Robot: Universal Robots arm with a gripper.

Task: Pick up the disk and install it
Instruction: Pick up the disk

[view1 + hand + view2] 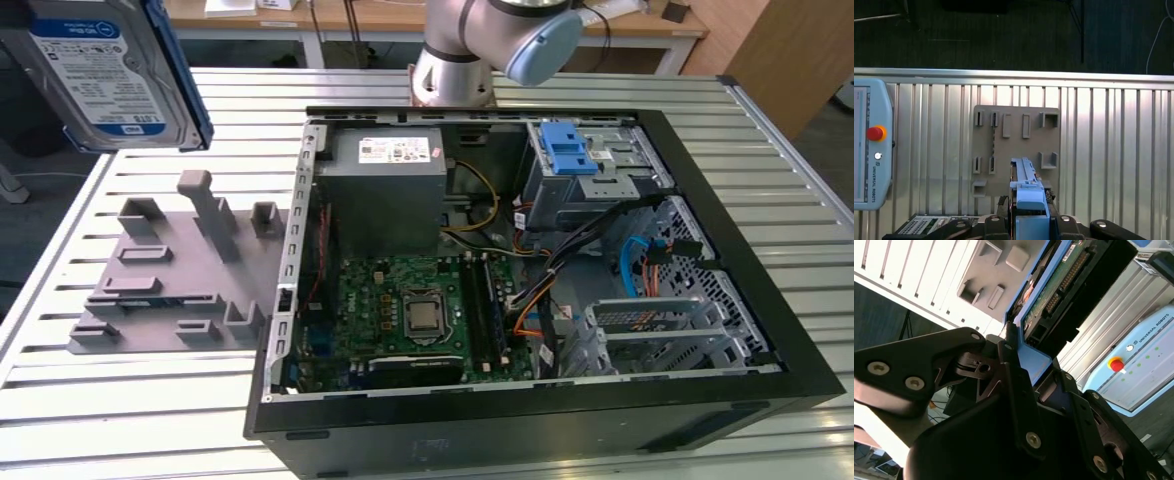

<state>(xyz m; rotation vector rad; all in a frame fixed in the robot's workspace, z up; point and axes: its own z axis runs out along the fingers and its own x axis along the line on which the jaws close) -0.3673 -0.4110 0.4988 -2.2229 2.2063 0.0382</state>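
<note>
The disk (100,70), silver-grey with a white-and-blue label and a blue rail frame, hangs high above the table at the exterior view's left, over the grey fixture plate (174,270). In the second wrist view my gripper (1036,370) is shut on the disk's blue-framed end (1046,295), black fingers (1011,365) pressing either side. The first wrist view shows the disk (1026,185) edge-on between the fingers, above the fixture plate (1016,145). The open computer case (694,400) lies at the exterior view's right, its drive cage with a blue latch (567,150) at the far corner.
Inside the case sit a grey power supply box (384,190), a green motherboard (400,310) and loose cables (641,260). The arm's base (454,80) stands behind the case. A teach pendant (869,145) with a red button lies on the slatted table (160,410).
</note>
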